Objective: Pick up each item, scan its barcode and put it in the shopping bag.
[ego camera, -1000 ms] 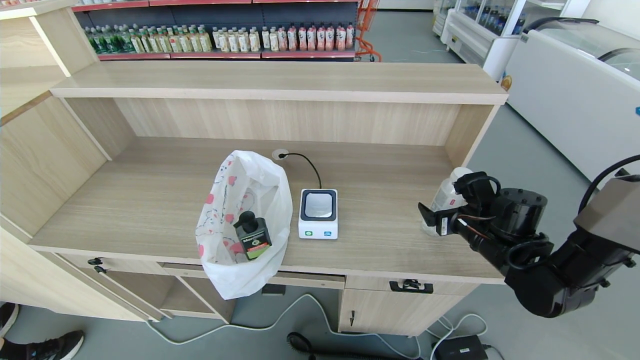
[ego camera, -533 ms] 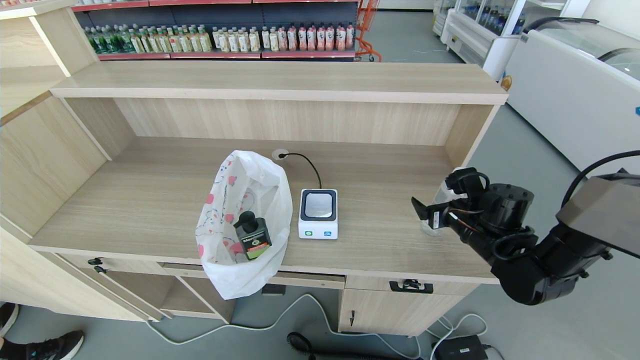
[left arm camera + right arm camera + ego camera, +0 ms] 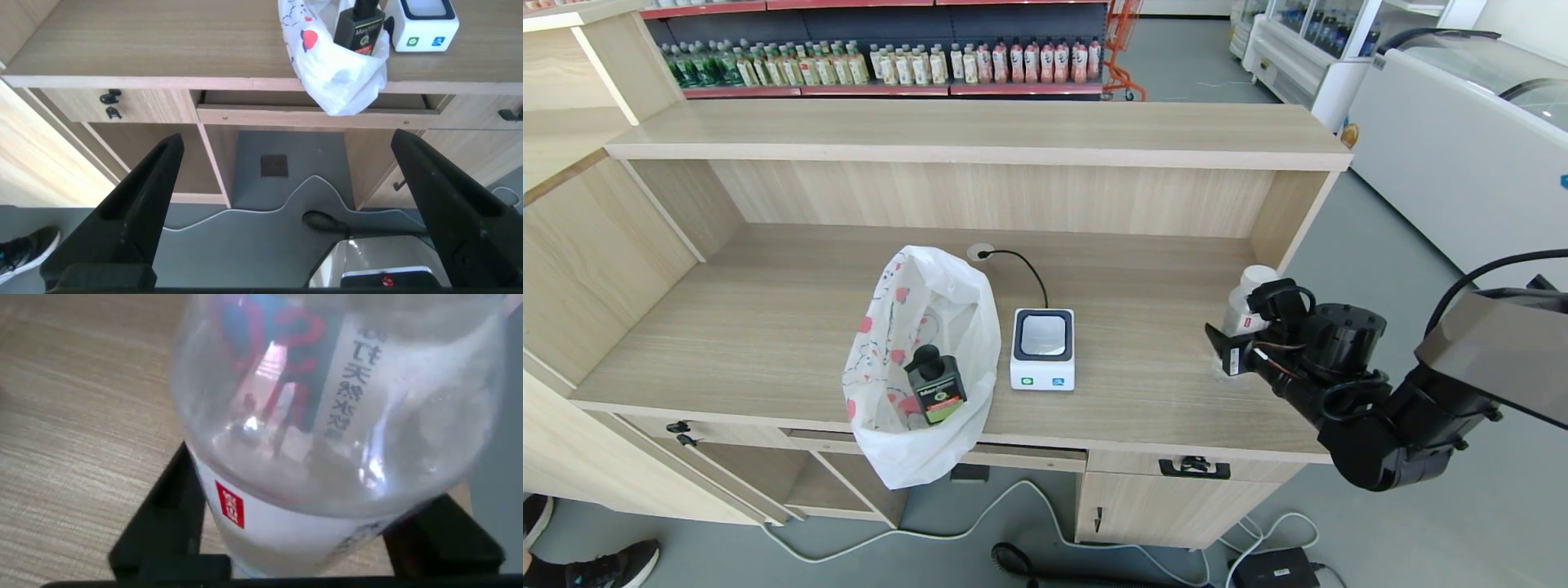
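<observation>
Bag (image 3: 880,359) holds dark bottle (image 3: 937,390); hand (image 3: 1240,324) grips clear bottle (image 3: 1246,292).

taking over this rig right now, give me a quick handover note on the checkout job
Left gripper: open and empty, hanging in front of the counter, above its edge.
Right gripper: shut on the clear bottle at the counter's right end; I cannot tell whether the bottle is off the surface.
Done: the dark pump bottle sits in the shopping bag, just left of the scanner.
Left: bring the clear bottle over the scanner, scan its barcode, then drop it in the shopping bag.
</observation>
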